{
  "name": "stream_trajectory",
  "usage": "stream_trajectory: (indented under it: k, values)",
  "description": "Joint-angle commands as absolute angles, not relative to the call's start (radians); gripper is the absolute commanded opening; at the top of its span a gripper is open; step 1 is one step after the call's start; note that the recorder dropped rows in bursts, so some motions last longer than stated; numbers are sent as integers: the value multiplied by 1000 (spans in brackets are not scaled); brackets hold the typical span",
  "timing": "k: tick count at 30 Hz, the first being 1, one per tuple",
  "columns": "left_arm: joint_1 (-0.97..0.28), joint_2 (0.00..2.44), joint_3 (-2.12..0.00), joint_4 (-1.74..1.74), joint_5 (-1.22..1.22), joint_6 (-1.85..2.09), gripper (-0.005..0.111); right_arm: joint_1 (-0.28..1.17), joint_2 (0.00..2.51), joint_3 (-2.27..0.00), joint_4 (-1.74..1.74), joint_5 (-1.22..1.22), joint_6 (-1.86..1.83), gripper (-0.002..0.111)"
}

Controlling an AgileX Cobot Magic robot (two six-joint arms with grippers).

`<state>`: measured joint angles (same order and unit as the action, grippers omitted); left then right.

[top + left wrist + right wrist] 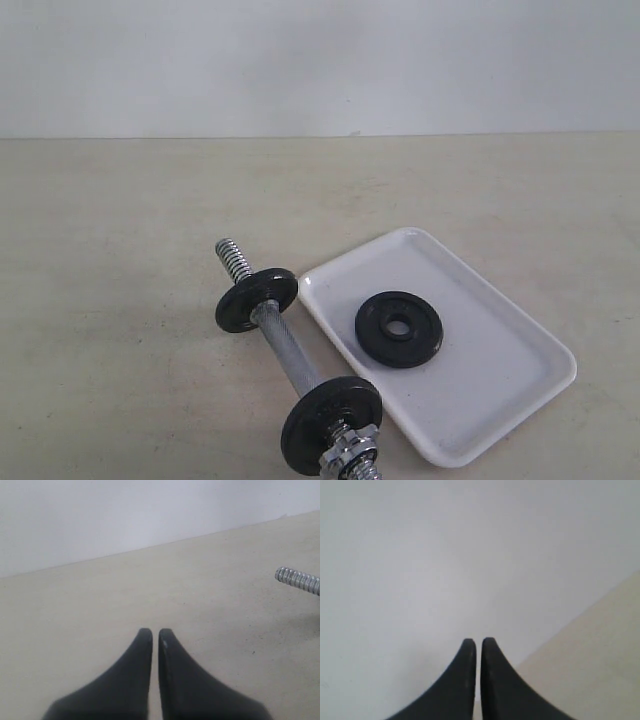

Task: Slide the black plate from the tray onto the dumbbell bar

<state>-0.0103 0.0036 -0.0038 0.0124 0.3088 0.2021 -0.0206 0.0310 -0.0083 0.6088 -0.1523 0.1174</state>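
I see the black plate [399, 329] lying flat mid-tray [500, 395] on the counter [120, 300], just right of the dumbbell bar [283, 352]. The bar's far disc [256, 299] sits just beside the tray's corner, and its far threaded end [233, 258] is bare. My left tool [155, 636] and right tool [478, 645] are clenched, tips together.

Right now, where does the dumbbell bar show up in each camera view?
Exterior: dumbbell bar lies diagonally at lower centre, left of the tray.
Left wrist: only its threaded end, at the frame edge.
Right wrist: not in it.
Shared landmark: beige table meeting the white wall.
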Motion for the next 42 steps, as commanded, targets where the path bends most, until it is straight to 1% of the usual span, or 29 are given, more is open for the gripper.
stream_trajectory:
  k: [1,4,9,17,21,24,28,30,33,36,37,42]
  values:
    - [-16,0,0,21,257,208,4,-19,33,-105,618,-115,267,0]
    - [-16,0,0,0,167,183,4,-19,33,-191,579,-26,203,0]
    - [-16,0,0,-154,-85,26,4,-19,33,-356,552,154,8,0]
    - [-16,0,0,-152,-591,-441,4,-18,33,-587,580,208,-5,0]
    - [-16,0,-74,114,-718,-620,4,7,66,-725,580,281,-22,0]
    - [-16,0,-210,359,-689,-754,4,37,134,-863,591,403,-77,0]
    - [-16,43,-408,593,-649,-914,4,88,267,-1034,664,608,-270,0]
    - [-16,94,-504,721,-581,-1114,4,113,331,-1104,690,693,-337,0]
    - [-16,198,-660,1186,-506,-1503,4,148,421,-1190,698,802,-347,0]
    - [-16,313,-790,1667,-582,-1912,4,162,491,-1230,704,905,-340,0]
    - [-16,354,-818,1744,-619,-2010,4,162,506,-1233,704,928,-340,0]
    - [-16,501,-861,1744,-833,-2053,4,162,533,-1233,697,992,-340,0]
